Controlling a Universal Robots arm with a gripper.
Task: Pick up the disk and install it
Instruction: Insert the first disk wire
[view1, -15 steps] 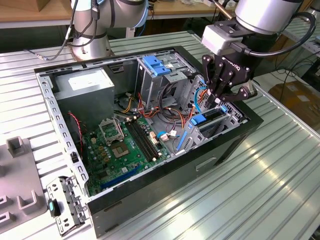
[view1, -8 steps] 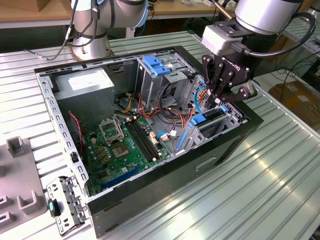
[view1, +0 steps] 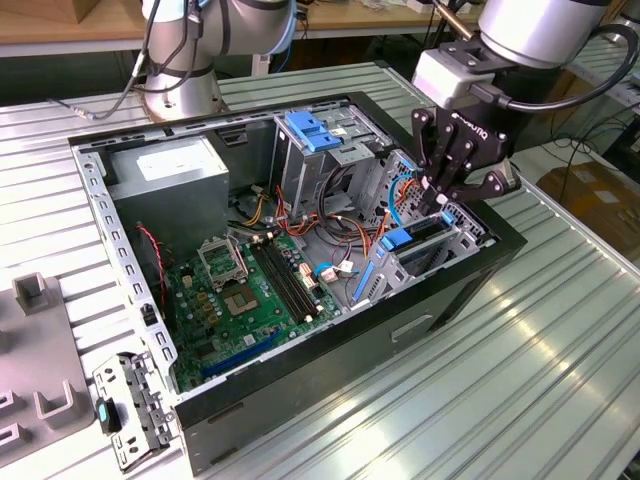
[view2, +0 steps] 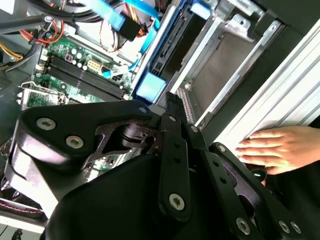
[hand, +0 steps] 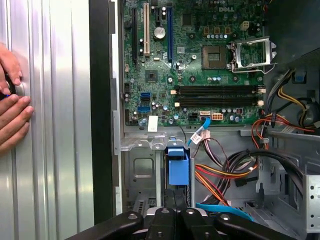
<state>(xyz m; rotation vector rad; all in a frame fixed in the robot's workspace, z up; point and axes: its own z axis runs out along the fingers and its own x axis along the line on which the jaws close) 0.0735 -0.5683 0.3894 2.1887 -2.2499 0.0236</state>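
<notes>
The disk (view1: 412, 238) stands on edge in the drive cage at the front corner of the open computer case (view1: 330, 352), its blue end tab (hand: 178, 165) facing into the case towards the motherboard (view1: 240, 290). In the second wrist view the same tab (view2: 150, 86) shows just ahead of the fingertips, with the disk's dark body running back into the metal cage.

The tool (view1: 440, 203) hangs over that corner of the case, pointing down at the disk's outer end. Its fingers look drawn together, with nothing seen between them (whether they touch the disk cannot be told). The tool appears in both wrist views (view2: 171, 100) (hand: 176, 200), right beside the blue tab.

Inside the case, red, yellow and orange cables (hand: 225, 175) lie between the drive cage and the motherboard. A grey power-supply box (view1: 165, 175) fills the far corner of the case, and a light-blue latch plate (view1: 315, 130) sits on top of the upper bays.

Outside the case, a person's hand (view2: 272, 147) rests flat on the ribbed metal table (view1: 520, 380), near the case wall beside the drive cage.
</notes>
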